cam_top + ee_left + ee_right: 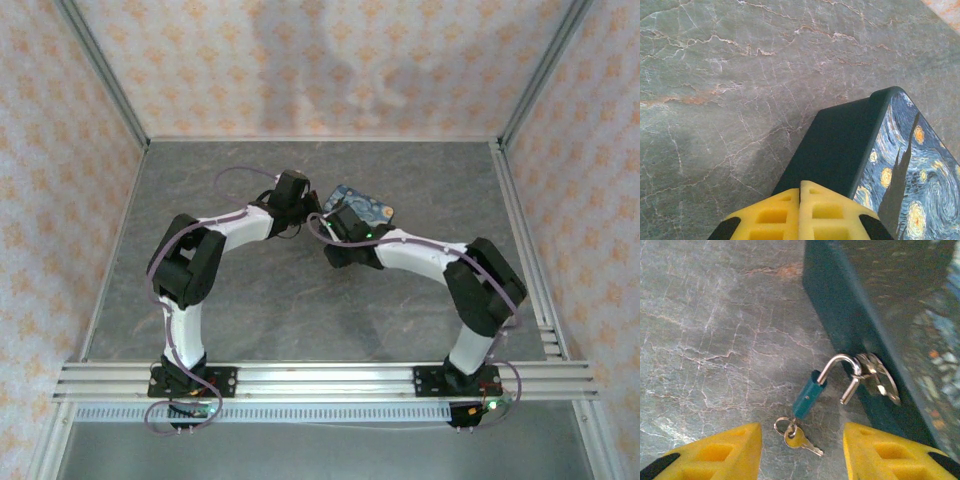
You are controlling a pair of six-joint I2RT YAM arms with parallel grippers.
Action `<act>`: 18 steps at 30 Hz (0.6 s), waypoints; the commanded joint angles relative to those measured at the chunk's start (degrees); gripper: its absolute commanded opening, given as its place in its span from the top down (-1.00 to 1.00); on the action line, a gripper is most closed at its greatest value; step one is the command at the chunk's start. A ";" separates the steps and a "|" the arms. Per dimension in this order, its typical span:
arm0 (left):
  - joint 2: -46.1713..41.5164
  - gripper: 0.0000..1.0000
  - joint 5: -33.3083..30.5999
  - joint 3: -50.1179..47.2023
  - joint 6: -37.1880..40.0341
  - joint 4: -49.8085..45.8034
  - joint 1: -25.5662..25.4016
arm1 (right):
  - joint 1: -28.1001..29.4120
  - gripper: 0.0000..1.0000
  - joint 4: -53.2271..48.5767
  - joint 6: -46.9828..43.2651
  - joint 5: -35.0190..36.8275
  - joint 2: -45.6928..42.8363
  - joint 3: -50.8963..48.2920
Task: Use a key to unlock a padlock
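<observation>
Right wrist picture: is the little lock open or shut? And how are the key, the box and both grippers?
padlock: shackle popped open, hooked onto the latch of the box.
key: on its ring, lying on the table by the padlock's bottom.
box: lid looks shut.
right gripper: open, empty.
left gripper: shut, empty.

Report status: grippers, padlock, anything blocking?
Left gripper shut, empty, beside the box. Right gripper open, above the key. Padlock shackle open, hooked in box hasp. Nothing blocking.
</observation>
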 commanded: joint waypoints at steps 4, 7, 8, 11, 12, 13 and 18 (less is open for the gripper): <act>0.98 0.97 1.04 -1.82 0.91 -6.49 -0.83 | 1.03 0.05 0.69 5.93 2.35 -2.96 -2.50; 0.83 0.97 0.93 -1.96 0.91 -6.41 -0.78 | 2.10 0.05 1.68 6.98 3.24 -2.94 -3.50; 0.89 0.97 1.04 -1.98 0.91 -6.33 -0.81 | 2.27 0.05 1.75 7.37 3.41 -2.68 -3.51; 0.84 0.96 1.01 -2.07 0.91 -6.32 -0.83 | 2.85 0.05 2.35 8.71 4.70 -1.72 -3.73; 0.77 0.97 1.09 -2.14 0.91 -6.29 -0.83 | 2.89 0.05 2.79 9.16 5.02 -1.22 -3.85; 0.78 0.97 0.98 -2.15 0.87 -6.24 -0.81 | 2.89 0.05 3.13 9.58 5.17 -0.65 -3.72; 0.64 0.97 0.99 -2.21 0.91 -6.30 -0.82 | 2.98 0.09 3.70 10.77 6.77 2.86 -2.36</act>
